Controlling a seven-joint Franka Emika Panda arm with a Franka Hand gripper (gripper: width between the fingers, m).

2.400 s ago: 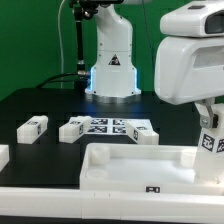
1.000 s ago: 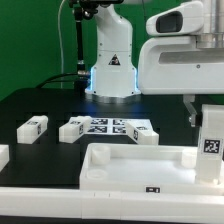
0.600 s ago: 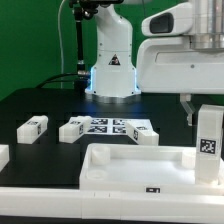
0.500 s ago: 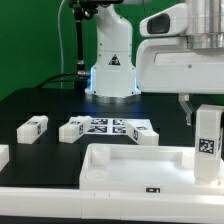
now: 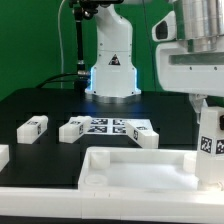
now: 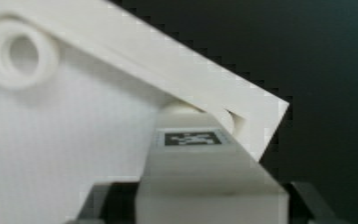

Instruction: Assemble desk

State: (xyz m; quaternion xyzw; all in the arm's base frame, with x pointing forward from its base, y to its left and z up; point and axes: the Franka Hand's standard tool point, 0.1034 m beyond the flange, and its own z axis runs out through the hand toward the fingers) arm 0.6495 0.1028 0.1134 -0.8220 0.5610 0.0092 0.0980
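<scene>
On the exterior view's left a loose leg (image 5: 33, 126) is lying on the dark table, and a second loose leg (image 5: 72, 128) is resting just beside it at the edge of the marker board (image 5: 115, 127), both well apart from the work. In the foreground the tabletop (image 5: 120, 158) is lying rim-up, stretching toward the exterior view's right. There the gripper (image 5: 210, 118) is clamping the held leg (image 5: 211, 145) upright at the tabletop's right end. In the wrist view the held leg (image 6: 197, 165) is sitting between the dark finger pads (image 6: 114, 200), with the tabletop's (image 6: 87, 120) corner just past it and a round socket (image 6: 16, 55) off to one side. The likely trouble from here is misalignment: if the leg's end is meeting the rim and not a socket, pressing down may be shoving or tipping the tabletop, or twisting the leg in the grasp. Whether it is seated cannot be told, since the rim is hiding the leg's foot. The arm is reaching out from its base (image 5: 112, 60) at the back, with the wrist pointing straight down.
</scene>
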